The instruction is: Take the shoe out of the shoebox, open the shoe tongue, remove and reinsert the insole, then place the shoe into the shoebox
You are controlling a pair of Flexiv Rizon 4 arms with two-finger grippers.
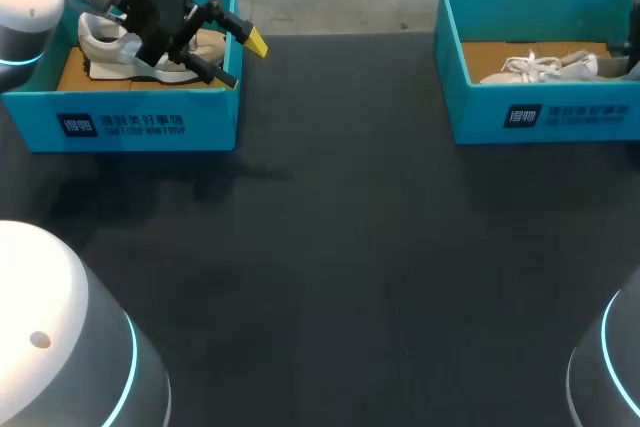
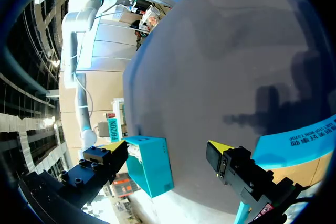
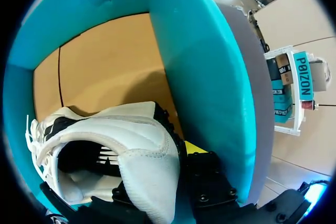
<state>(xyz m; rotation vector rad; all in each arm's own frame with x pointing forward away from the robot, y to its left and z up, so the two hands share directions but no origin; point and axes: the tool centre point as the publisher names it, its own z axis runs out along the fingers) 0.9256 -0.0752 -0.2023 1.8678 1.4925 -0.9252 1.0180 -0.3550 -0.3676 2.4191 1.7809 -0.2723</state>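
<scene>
Shoe (image 1: 545, 67) lies walled inside upper-right shoebox (image 1: 540, 117), toe left, heel by right end effector (image 3: 160, 169), grip unclear; left end effector (image 1: 241, 59) released, upper left.

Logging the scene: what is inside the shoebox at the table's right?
A white laced shoe lies on the brown cardboard floor of the right shoebox. Its near wall covers the shoe's sole and the floor's front strip.
</scene>
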